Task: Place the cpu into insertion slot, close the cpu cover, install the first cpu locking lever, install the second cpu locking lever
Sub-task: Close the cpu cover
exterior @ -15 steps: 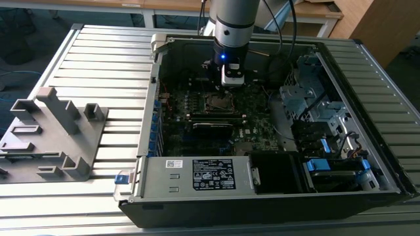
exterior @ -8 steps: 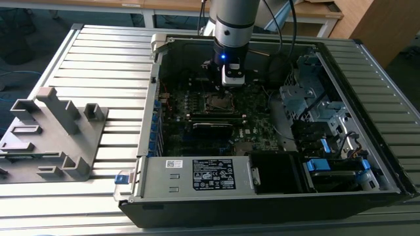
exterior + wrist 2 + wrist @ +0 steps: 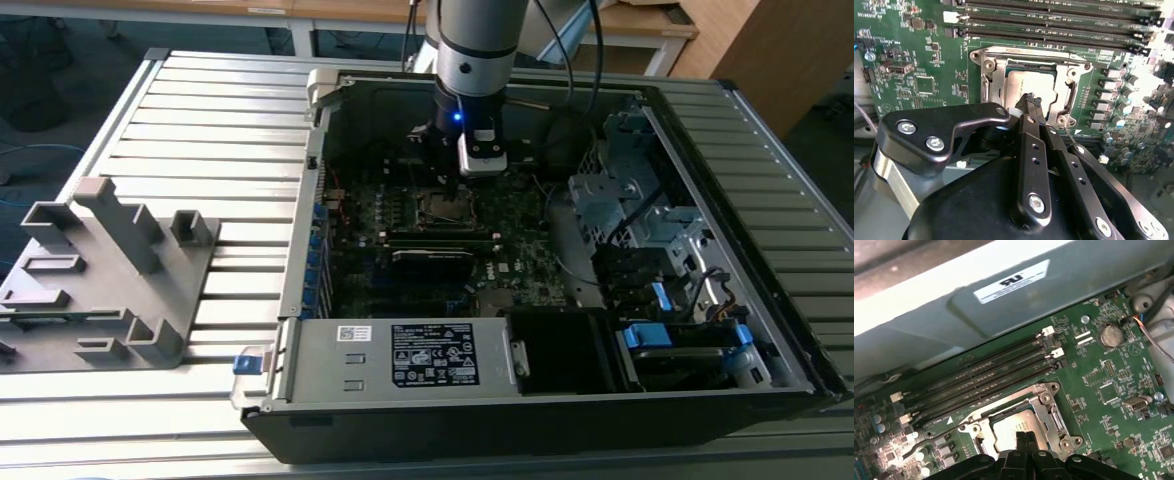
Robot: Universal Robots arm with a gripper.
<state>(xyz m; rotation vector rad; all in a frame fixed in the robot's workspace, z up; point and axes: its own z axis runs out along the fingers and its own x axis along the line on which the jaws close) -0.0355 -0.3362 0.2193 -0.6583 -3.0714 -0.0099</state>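
Observation:
The cpu [image 3: 1026, 84] is a pale silver square lying flat in the insertion slot [image 3: 447, 207] on the green motherboard. The cpu cover [image 3: 1070, 95], a silver frame with a cut-out middle, lies down around the chip. In the first wrist view the cpu [image 3: 1013, 431] and the cpu cover [image 3: 1050, 409] look the same. My gripper [image 3: 1032, 101] hangs just above the socket's near edge with its black fingers pressed together, shut, and nothing visible between them. The gripper [image 3: 1024, 439] tips overlap the chip's edge. In the exterior view the arm [image 3: 474, 60] reaches straight down into the open case.
Long black memory slots [image 3: 984, 382] run along one side of the socket. A power supply [image 3: 434, 355] sits at the case front and a metal drive cage [image 3: 627, 190] on the exterior view's right. A grey fixture [image 3: 107, 270] stands on the table at the exterior view's left.

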